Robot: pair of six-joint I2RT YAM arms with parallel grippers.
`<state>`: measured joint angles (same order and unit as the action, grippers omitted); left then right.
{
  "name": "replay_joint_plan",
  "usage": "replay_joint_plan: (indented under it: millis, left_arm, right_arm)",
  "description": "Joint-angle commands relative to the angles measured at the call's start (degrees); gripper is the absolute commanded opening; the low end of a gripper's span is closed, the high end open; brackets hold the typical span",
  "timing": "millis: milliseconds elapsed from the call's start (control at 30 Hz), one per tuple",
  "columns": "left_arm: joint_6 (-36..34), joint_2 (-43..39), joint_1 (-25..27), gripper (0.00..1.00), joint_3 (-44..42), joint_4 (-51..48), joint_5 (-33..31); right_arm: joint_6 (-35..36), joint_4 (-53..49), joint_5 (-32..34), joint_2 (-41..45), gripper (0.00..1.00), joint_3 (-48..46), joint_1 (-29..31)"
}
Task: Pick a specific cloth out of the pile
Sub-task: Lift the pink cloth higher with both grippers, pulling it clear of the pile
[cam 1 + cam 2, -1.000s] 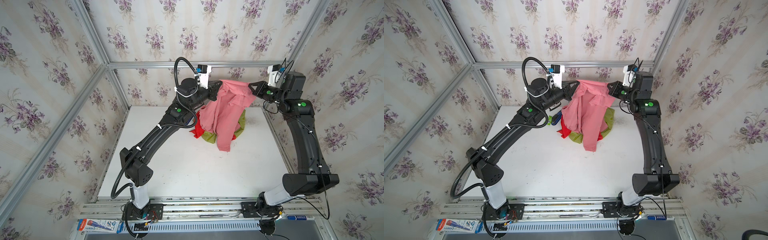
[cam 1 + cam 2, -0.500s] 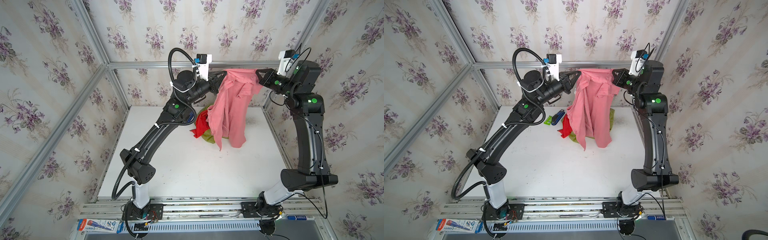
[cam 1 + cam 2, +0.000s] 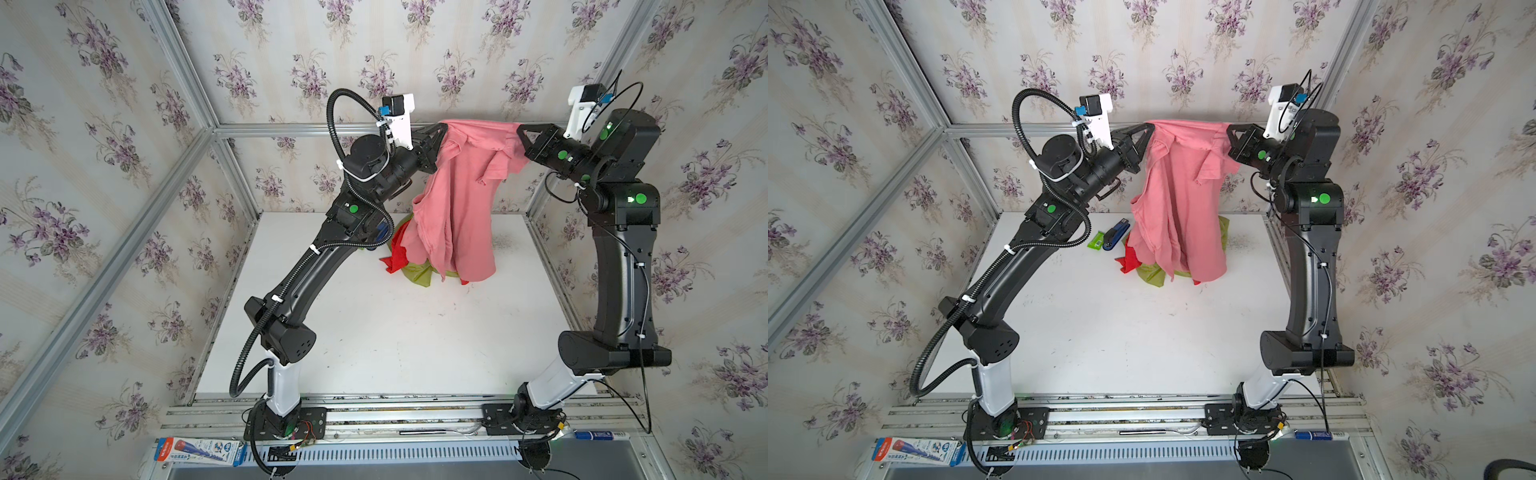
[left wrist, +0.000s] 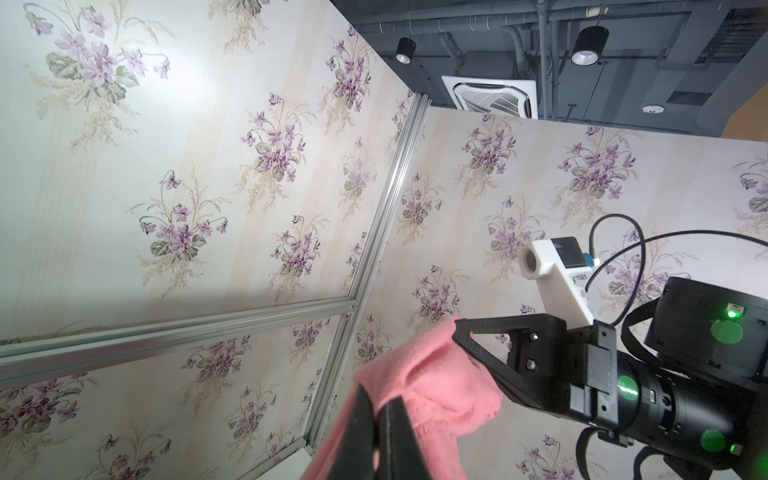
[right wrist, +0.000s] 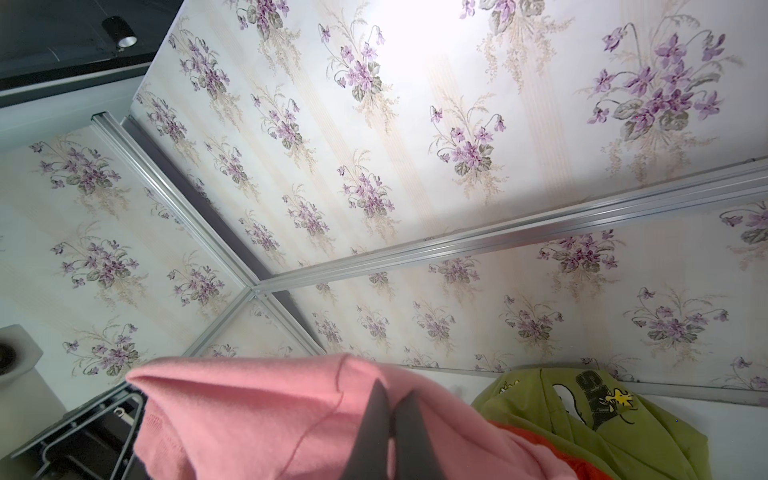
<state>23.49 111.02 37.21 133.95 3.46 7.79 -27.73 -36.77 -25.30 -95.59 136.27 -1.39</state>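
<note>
A: 2 grippers on 1 garment. Why both?

B: Each has its jaws clenched on the top edge of the cloth (image 3: 457, 199). The left gripper (image 3: 441, 132) pinches one end and the right gripper (image 3: 520, 129) the other. The edge stretches between them, so I judge it is held spread to hang free, not bunched.

A: And under the jaws?

B: The salmon body drapes straight down from both grips. Its hem hangs over the pile (image 3: 415, 276); whether it touches, I cannot tell.

A: What is in that pile?

B: Well below the jaws, the red cloth (image 3: 397, 253) and the printed olive-green cloth (image 5: 582, 419) lie on the table (image 3: 395, 340), neither one gripped. The high hold is what separates the wanted piece from those 2.

A: Anything further off?

B: Far below the left jaws, to their side of the heap, a blue stapler (image 3: 1116, 235) lies with a small green packet (image 3: 1096, 240) just beside it. Both are apart from the hanging fabric.

A: How far along?

B: Nearly picked out, I would say. The hem has yet to clear the heap, and a snag on the red cloth could drag it along.
</note>
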Motion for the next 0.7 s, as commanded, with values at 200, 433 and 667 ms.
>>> replay_joint_plan:
  millis: [200,433,667]
  left_arm:
    - [0.56,-0.56,-0.28,0.00,1.49,13.46,-4.63]
    - [-0.39,-0.44,-0.23,0.00,3.67,13.50,-3.84]
    - [-0.33,-1.39,-0.19,0.00,3.84,15.66,-4.21]
  right_arm:
    - [-1.81,3.64,4.56,0.34,0.00,3.18,-0.38]
    - [-1.75,5.40,7.47,1.17,0.00,3.72,-0.37]
    - [-1.89,7.00,8.51,1.72,0.00,3.67,-0.39]
